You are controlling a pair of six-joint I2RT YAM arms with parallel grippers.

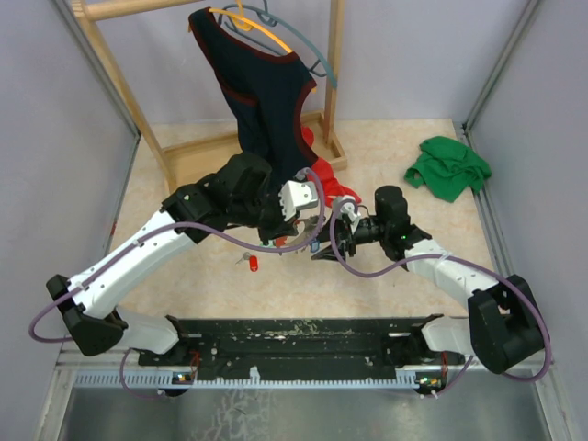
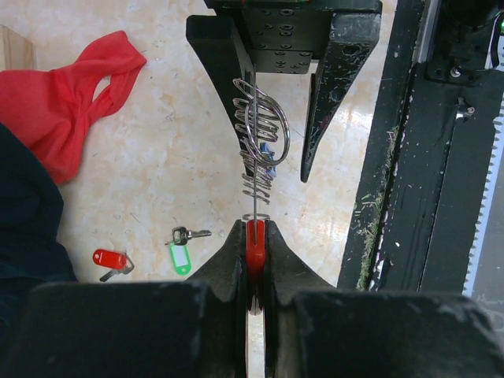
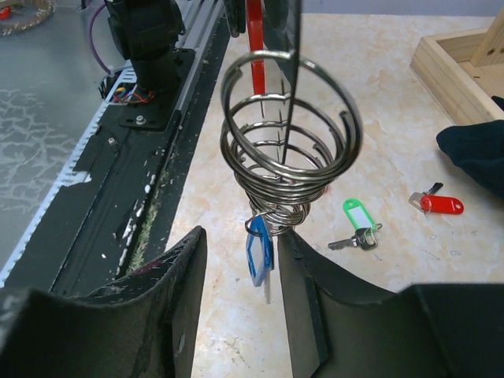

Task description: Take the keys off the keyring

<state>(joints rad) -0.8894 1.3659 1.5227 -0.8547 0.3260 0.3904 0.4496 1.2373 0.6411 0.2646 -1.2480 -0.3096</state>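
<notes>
My left gripper [image 2: 254, 225] is shut on the red loop [image 2: 254, 246] of the keyring and holds it above the table. The keyring's silvery coil of rings [image 2: 261, 146] stretches from the loop to my right gripper [image 3: 241, 236], which is open with the coil's end between its fingers. A blue key [image 3: 258, 253] hangs from the coil [image 3: 288, 150] between those fingers. A green key [image 2: 181, 253] and a red key [image 2: 110, 260] lie loose on the table; both also show in the right wrist view, green [image 3: 359, 221] and red [image 3: 438, 204]. The grippers meet at mid-table [image 1: 308, 241].
A red cloth [image 2: 59, 110] lies beside the wooden rack [image 1: 197, 152], where a dark garment [image 1: 262, 87] hangs on a hanger. A green cloth [image 1: 448, 167] lies at the back right. The black base rail [image 1: 303, 335] runs along the near edge.
</notes>
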